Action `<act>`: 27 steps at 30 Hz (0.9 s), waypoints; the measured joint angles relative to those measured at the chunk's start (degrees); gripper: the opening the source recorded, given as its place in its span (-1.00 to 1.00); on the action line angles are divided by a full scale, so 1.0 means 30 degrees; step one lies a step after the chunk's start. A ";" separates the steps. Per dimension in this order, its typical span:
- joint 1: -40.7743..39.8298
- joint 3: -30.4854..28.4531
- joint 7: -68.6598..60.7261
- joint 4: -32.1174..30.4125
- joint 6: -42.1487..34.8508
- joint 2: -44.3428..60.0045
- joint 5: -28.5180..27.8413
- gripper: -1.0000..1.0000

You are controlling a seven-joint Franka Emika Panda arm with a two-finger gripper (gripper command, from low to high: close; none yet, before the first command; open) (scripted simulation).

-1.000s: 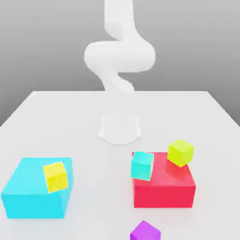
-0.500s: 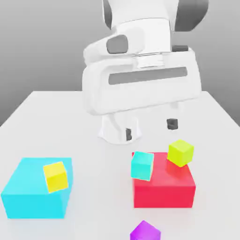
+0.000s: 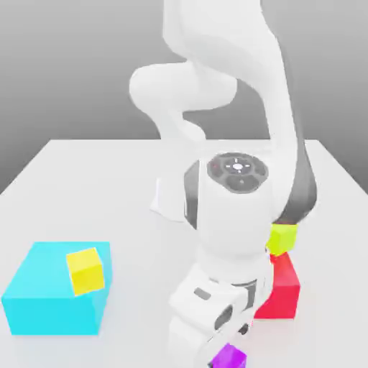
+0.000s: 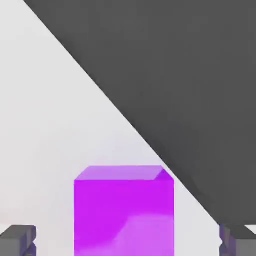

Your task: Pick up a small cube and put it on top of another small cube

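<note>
Purple cube (image 4: 124,210) sits on the white table (image 3: 86,180) close to its near edge, about midway along that edge, and in the exterior view only its top peeks out beneath the robot's hand (image 3: 228,356). In the hand view it rests flat on the table between the two dark fingertips (image 4: 18,239), one on each side; the gripper (image 4: 128,240) stands wide apart and there is a clear gap between each fingertip and the cube's sides, so nothing is clamped.

The white arm (image 3: 237,144) rises from its base (image 3: 169,198) near the middle of the table, arches over and bends down toward the near edge, its wrist and hand covering much of the space in front of the base.

A big cyan block (image 3: 50,295) lies toward the near corner on the exterior view's left, with a small yellow cube (image 3: 85,270) tilted on its top, leaning over the block's upper edge nearest the arm.

A big red block (image 3: 284,287) lies on the exterior view's right of the arm, partly hidden behind the wrist. A lime-yellow small cube (image 3: 284,238) sits on its top at the far side, also partly covered by the arm.
</note>
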 joint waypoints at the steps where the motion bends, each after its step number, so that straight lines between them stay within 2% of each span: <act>1: 0.0000 0.0000 0.0000 0.0000 0.0000 0.0000 0.0000 -1.00; 7: -0.0012 0.0015 -0.0002 0.0010 0.0014 0.0060 -0.0007 -1.00; 12: 0.0344 -0.0305 0.0419 -0.0715 -0.2279 -0.2946 -0.0497 -1.00; 20: 0.1923 0.1297 0.0729 -0.3852 -0.4620 -0.8259 0.0590 -1.00; 27: 0.3312 0.2367 0.1646 -0.6714 -0.6534 -1.3081 0.0678 -1.00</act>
